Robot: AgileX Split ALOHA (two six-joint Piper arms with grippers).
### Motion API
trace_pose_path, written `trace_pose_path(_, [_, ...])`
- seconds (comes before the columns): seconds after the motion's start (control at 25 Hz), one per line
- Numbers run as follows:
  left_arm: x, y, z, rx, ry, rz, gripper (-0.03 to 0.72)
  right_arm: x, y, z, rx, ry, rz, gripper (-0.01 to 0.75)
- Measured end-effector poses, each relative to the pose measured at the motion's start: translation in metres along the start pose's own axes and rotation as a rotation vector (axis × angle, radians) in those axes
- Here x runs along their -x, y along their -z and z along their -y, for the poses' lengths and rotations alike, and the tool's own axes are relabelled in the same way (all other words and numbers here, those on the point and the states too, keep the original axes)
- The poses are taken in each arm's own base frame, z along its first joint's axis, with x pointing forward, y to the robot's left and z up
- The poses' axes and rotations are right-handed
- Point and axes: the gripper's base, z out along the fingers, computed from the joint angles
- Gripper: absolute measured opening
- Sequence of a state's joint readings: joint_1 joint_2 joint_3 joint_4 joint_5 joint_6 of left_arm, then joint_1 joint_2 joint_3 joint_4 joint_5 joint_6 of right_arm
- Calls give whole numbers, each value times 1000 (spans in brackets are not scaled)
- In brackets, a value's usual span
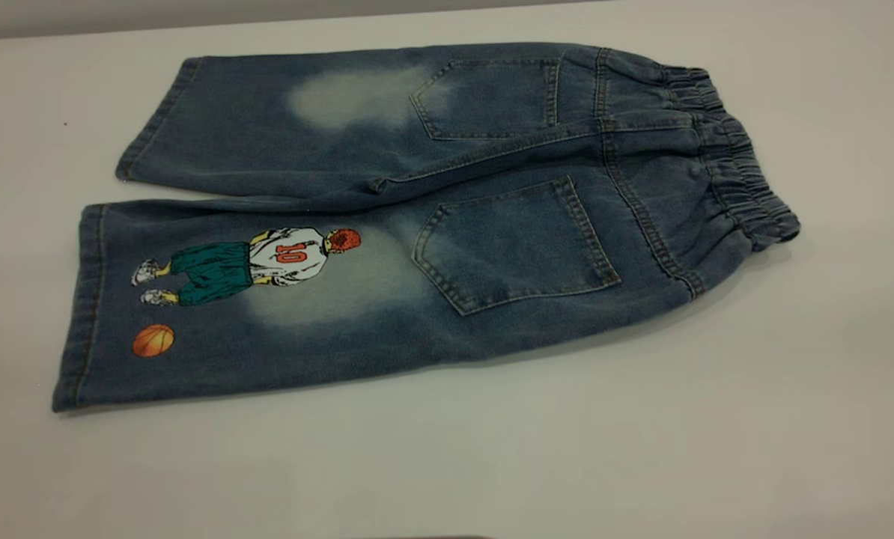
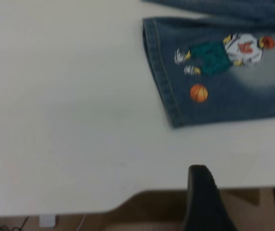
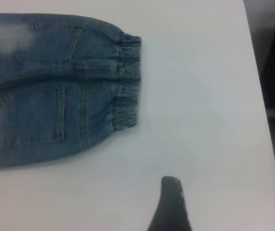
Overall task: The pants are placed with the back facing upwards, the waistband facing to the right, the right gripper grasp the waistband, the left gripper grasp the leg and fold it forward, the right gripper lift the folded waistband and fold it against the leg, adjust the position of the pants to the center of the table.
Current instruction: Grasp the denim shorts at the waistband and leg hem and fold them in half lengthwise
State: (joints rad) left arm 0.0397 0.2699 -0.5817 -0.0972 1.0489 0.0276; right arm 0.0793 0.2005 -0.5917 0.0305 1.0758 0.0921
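The pants [image 1: 447,217] lay flat on the table [image 1: 791,419], back side up, both back pockets showing, unfolded. The waistband [image 1: 731,165] pointed to the right of the exterior view, gathered and ruffled, resting on the tabletop. The two legs ran off to the left, side by side and parted by a narrow gap that widened toward the hems. The leg [image 1: 267,299] with the printed player was the nearer one — white number 10 shirt, green shorts, and an orange basketball [image 1: 153,340] close to the hem. The plain leg [image 1: 282,120] with its faded patch lay beyond it.

From my left wrist camera I saw the printed leg's hem and bare table beside it. One dark finger [image 2: 205,202] of the left gripper hung at the table's edge, well apart from the denim — I could not tell how wide it stood. My right wrist camera showed the waistband and one finger [image 3: 171,207] of the right gripper over bare table, clear of the cloth; its spread I could not tell either. Neither gripper touched the pants.
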Motion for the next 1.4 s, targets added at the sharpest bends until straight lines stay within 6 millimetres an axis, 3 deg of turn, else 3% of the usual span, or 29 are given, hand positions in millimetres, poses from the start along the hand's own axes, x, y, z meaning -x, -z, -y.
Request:
trace_pose_path(0.28, [43, -53, 7, -116, 62, -16, 379, 38, -57, -7, 34, -55, -120, 491])
trace_pose_path(0.56, [58, -109, 10, -194, 25, -108, 381, 55, -124, -17, 120, -123, -236, 493])
trace_pose_path(0.76, [62, -140, 11, -236, 37, -139, 416, 53, -170, -20, 153, -168, -336, 493])
trace_pose_path(1.04, [59, -179, 8, -232, 84, -185, 464, 32, -230, -20, 167, -210, -488, 496])
trace_pose_path(1.4, [57, -197, 8, -257, 102, -186, 466, 7, -286, -17, 137, -323, -575, 526])
